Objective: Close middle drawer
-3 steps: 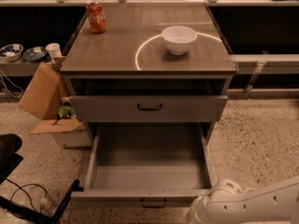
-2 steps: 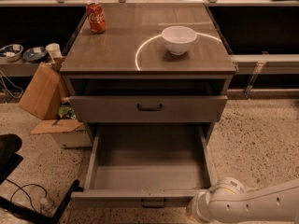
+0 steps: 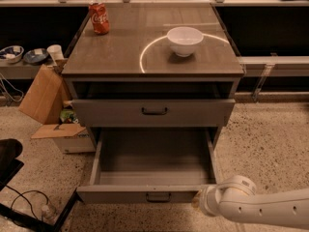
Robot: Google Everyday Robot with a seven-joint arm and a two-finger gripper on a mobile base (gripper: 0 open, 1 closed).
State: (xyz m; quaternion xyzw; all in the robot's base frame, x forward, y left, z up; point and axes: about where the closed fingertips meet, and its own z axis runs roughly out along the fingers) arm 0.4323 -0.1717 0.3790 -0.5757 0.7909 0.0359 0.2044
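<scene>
The middle drawer [image 3: 153, 163] is a wide, deep grey tray pulled far out of the cabinet, and it is empty. Its flat front [image 3: 120, 195] has a small dark bar handle [image 3: 158, 196] at the centre. My gripper [image 3: 196, 203] is at the end of the white arm [image 3: 260, 208], which comes in from the lower right. It is at the right end of the drawer's front, level with it and touching or nearly touching it. The lowest drawer is hidden below.
The taller top drawer [image 3: 154, 112] stands slightly ajar. A white bowl [image 3: 184, 40] and a red Coke can [image 3: 99, 18] sit on the cabinet top [image 3: 120, 52]. Cardboard boxes [image 3: 46, 105] stand left of the cabinet. Cables and a dark object [image 3: 9, 158] lie on the floor at lower left.
The arm's end has moved up and in against the right end of the drawer's front. The drawer front seems to have slid a little way back toward the cabinet.
</scene>
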